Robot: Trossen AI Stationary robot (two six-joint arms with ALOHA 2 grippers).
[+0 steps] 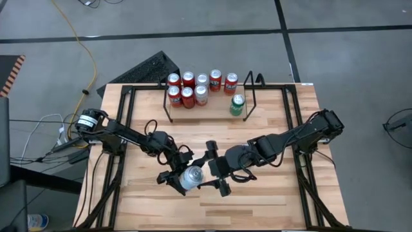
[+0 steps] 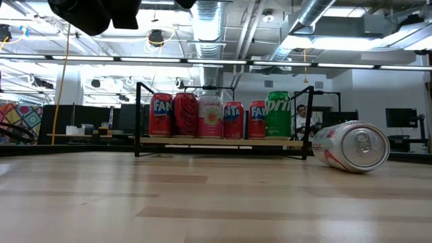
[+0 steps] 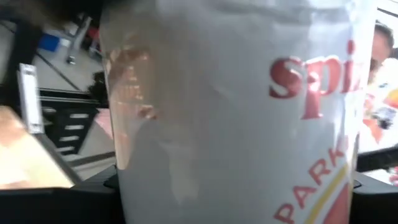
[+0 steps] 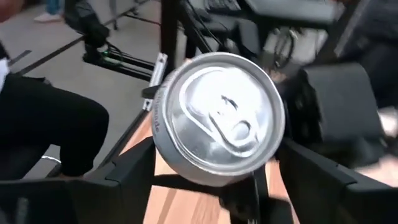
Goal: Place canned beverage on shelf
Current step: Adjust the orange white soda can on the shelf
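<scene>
Between both grippers, a silver can (image 1: 191, 177) is held in the air above the table's (image 1: 270, 193) front. Left gripper (image 1: 179, 178) straddles its body; right gripper (image 1: 215, 174) faces its lid end, jaws spread, only the left clamped. Smooth, rigid, rolls easily: grip across the body. Shelf (image 1: 209, 109) stands well behind.
</scene>
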